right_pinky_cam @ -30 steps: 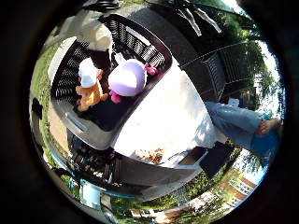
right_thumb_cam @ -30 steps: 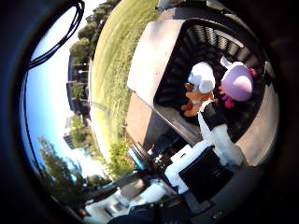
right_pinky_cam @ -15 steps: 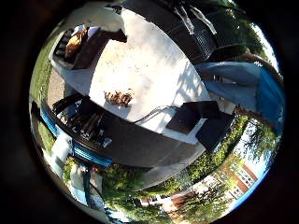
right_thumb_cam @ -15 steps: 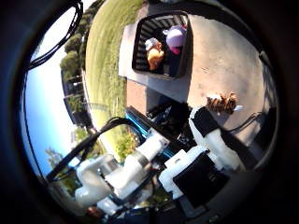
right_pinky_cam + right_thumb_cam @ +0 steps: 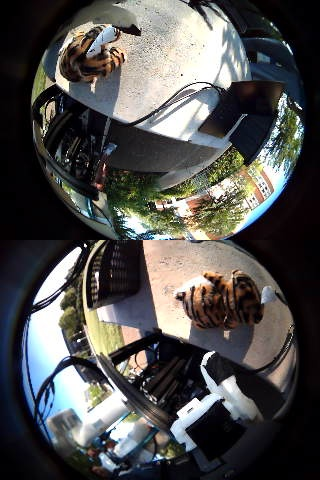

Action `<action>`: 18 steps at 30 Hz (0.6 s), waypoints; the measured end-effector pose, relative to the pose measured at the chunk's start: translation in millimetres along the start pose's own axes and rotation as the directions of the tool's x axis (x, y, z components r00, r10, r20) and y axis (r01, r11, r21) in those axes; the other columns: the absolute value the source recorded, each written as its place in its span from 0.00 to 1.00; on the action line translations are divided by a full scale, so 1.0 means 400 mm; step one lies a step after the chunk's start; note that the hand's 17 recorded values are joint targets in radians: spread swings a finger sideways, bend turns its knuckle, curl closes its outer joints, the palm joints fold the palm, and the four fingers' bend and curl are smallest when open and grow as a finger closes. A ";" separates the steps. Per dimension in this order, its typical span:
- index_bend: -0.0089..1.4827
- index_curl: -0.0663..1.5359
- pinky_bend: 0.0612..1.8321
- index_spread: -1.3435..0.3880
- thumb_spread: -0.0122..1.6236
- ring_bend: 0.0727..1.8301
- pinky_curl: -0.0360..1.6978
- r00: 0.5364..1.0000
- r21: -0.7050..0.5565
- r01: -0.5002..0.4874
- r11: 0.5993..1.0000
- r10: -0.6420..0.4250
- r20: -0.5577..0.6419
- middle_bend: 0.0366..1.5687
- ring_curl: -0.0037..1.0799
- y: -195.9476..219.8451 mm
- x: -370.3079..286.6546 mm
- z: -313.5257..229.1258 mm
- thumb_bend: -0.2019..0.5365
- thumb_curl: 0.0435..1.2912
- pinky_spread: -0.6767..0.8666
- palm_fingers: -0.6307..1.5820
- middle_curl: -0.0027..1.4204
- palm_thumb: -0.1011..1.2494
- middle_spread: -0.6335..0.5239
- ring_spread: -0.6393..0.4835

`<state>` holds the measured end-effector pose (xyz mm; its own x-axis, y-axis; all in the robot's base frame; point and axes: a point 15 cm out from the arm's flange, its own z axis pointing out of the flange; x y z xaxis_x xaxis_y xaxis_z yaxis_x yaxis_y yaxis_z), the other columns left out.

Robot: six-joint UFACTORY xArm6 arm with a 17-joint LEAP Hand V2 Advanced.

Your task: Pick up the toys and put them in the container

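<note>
Striped plush tiger toy (image 5: 222, 300) on speckled grey table (image 5: 170, 65), black slatted container (image 5: 115, 272) nearby, fingers' (image 5: 227, 390) state unclear.

A striped tiger plush toy (image 5: 222, 300) lies on the pale stone table (image 5: 170, 265) in the upper right of the frame, casting a shadow below it. The black slatted container (image 5: 114, 271) sits at the upper left. White and black parts of the hand (image 5: 222, 405) fill the lower right.
</note>
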<state>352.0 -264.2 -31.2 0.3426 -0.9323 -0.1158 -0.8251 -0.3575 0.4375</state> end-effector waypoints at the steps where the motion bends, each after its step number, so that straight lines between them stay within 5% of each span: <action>1: 0.11 0.21 0.31 0.66 0.69 0.18 0.23 1.000 -0.003 -0.003 1.000 0.003 -0.008 0.09 0.29 -0.004 0.002 0.008 0.24 0.29 0.75 0.30 0.23 0.62 0.62 0.82; 12: 0.12 0.21 0.32 0.71 0.69 0.19 0.21 0.997 -0.074 -0.038 0.997 0.033 -0.070 0.10 0.30 -0.046 -0.007 0.154 0.23 0.28 0.75 0.36 0.23 0.62 0.61 0.81; 15: 0.11 0.20 0.35 0.70 0.68 0.31 0.19 0.996 -0.054 -0.026 0.998 0.021 -0.088 0.15 0.32 -0.074 -0.012 0.157 0.25 0.28 0.74 0.55 0.25 0.63 0.55 0.78; 18: 0.07 0.16 0.36 0.64 0.67 0.53 0.22 0.993 -0.036 -0.001 0.999 -0.003 -0.116 0.38 0.46 -0.106 -0.021 0.132 0.26 0.30 0.72 0.69 0.36 0.68 0.51 0.72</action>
<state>360.2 -244.3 -96.0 0.3952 -0.9185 -0.0131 -0.8086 -0.3546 0.4694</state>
